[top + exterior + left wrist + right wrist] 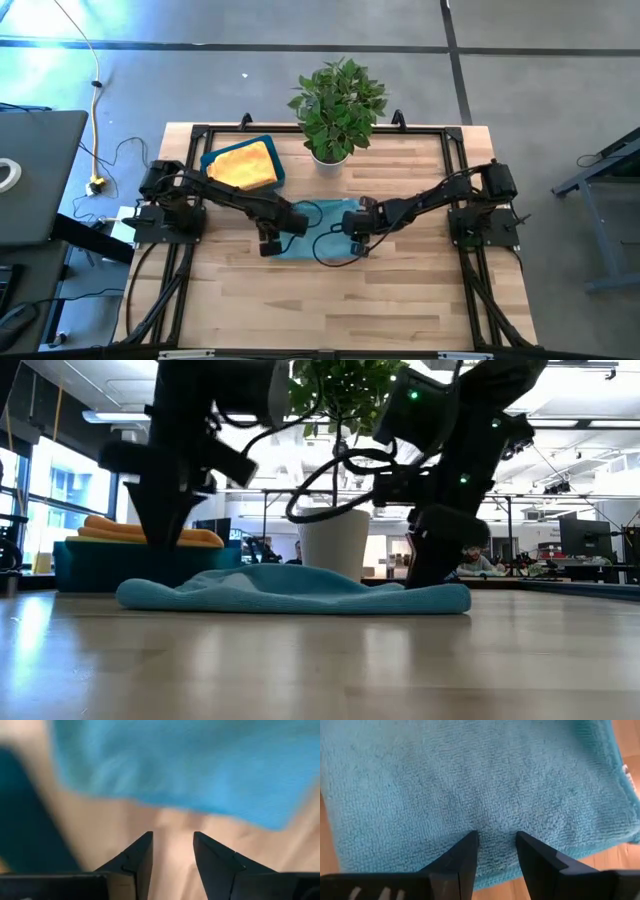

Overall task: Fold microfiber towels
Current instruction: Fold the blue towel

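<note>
I see the teal-blue towel (318,236) lying in a low rumpled heap at the middle of the bench (400,310), with both arms reaching in over it from nine and three o'clock. My left claw (268,243) hangs at the towel's nine o'clock edge; in its wrist view the two fingers (137,857) stand spread with bare wood between them and the towel's edge (200,765) just ahead, nothing pinched. My right claw (358,243) sits over the towel's three o'clock side; its fingers (462,857) are likewise spread, tips right at the pile of the cloth (470,785), and I see no fold caught between them, though from this angle I cannot be sure whether the tips actually touch it.

From the low view the towel (300,592) lies flat on the bench with a soft hump in its middle, both arms standing over its ends.

At about eleven o'clock from the towel, a blue tray (213,160) holds a yellow-orange towel (245,165). A potted plant (337,105) stands at twelve o'clock, near the bench's far edge.
</note>
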You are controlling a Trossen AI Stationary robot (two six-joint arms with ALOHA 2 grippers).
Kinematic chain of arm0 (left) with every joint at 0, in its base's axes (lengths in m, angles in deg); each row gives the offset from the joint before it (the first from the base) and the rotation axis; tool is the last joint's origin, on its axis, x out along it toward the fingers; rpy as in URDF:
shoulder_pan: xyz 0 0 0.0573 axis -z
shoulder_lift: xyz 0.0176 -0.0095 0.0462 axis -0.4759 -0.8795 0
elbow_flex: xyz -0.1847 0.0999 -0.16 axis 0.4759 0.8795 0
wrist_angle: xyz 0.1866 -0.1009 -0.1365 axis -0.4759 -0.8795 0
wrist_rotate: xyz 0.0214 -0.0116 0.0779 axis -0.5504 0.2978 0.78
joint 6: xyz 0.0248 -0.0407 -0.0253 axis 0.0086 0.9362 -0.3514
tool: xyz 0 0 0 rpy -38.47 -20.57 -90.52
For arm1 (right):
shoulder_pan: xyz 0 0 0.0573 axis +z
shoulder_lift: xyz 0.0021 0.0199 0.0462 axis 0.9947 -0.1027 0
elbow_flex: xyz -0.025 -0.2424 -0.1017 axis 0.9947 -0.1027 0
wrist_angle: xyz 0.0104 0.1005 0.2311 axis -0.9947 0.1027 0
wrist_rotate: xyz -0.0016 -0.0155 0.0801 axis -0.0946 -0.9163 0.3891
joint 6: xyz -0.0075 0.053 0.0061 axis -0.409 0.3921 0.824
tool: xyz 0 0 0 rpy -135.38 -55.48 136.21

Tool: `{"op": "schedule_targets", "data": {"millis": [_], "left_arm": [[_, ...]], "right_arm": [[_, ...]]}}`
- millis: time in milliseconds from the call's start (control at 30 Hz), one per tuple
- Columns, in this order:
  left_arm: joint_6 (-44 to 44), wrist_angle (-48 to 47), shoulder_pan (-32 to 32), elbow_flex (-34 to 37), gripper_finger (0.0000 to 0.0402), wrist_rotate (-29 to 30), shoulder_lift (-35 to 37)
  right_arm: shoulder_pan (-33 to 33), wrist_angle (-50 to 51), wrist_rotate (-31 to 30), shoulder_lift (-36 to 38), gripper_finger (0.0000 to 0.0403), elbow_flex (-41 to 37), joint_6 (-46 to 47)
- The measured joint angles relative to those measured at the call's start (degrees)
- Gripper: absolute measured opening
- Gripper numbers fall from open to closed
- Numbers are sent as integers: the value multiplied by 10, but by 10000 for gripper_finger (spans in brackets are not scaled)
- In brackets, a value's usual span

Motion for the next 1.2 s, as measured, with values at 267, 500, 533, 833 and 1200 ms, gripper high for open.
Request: {"op": "schedule_targets", "data": {"millis": [267,500,533,833,1200], "left_arm": [[-70,209,37,10,129,-19,1],[-47,260,33,64,129,12,1],[-40,267,32,74,129,12,1],[23,289,36,124,129,-34,3],[141,349,83,125,129,-190,1]], "right_arm": [[29,28,-2,0,133,-2,-52],[40,44,4,-1,133,-3,-67],[41,49,5,-1,133,-3,-71],[43,52,-2,-2,133,-3,-73],[40,54,-30,-2,133,-4,-77]]}}
